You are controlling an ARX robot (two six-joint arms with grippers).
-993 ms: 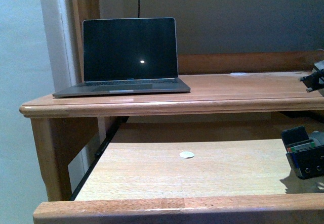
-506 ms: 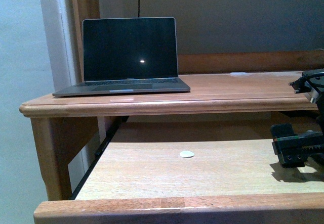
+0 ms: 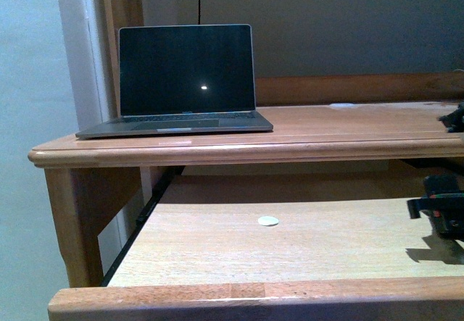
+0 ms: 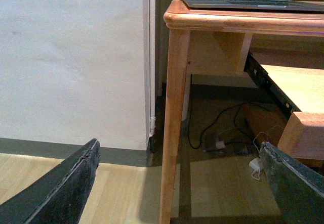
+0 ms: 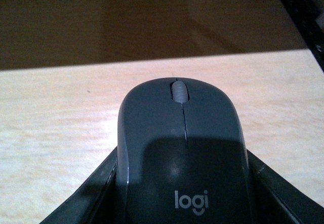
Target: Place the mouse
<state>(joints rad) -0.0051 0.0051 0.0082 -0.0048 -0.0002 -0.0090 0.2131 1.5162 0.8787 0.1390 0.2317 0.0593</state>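
Pale wood pull-out shelf (image 3: 217,248) under the desk (image 3: 326,129). My right gripper (image 3: 444,216) clamps the grey mouse (image 5: 182,148), marked "logi", over the shelf's right side. My left gripper (image 4: 178,144) gapes wide.

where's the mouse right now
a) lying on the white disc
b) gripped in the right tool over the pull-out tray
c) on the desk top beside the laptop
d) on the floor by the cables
b: the right wrist view shows the mouse clamped between the fingers of the right tool, with the light wood of the pull-out tray beneath it.
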